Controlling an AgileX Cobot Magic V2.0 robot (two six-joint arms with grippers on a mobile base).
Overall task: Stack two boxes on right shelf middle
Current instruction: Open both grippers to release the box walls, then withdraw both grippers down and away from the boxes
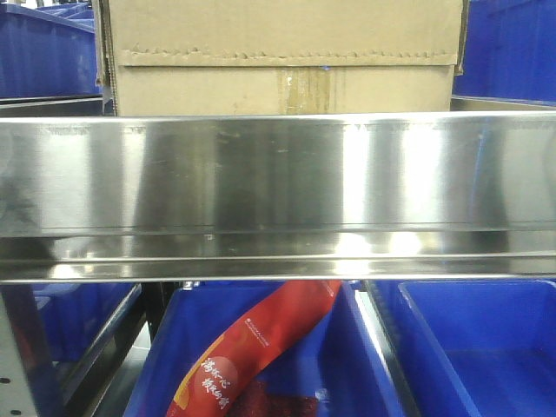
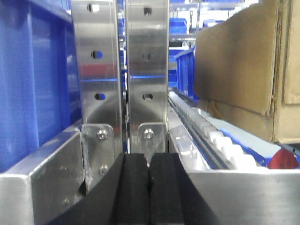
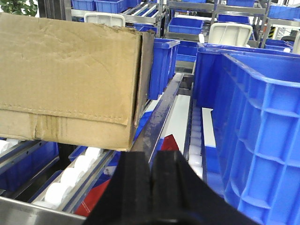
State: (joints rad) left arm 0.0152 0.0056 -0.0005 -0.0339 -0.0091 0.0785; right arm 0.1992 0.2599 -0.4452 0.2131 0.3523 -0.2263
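Box (image 3: 70, 79) on shelf (image 1: 278, 174), up-left of R fingers (image 3: 157, 180), apart; both fingers pairs clenched, empty.

Even indoor light, bright and cool, fills all 3 views. In the front view, broad white glare streaks run down the steel shelf (image 1: 278, 174), strongest right of centre, with soft smeared reflections along its lower lip; the box (image 1: 287, 56) above is flatly lit and slightly soft. Shadow pools under the shelf at lower left. In the left wrist view, the steel posts (image 2: 119, 65) show vertical sheen and blue reflections, while the near black pads (image 2: 133, 192) are dark and blurred. In the right wrist view, the blue bin (image 3: 262, 126) is saturated and its near pads (image 3: 136, 187) are underexposed.
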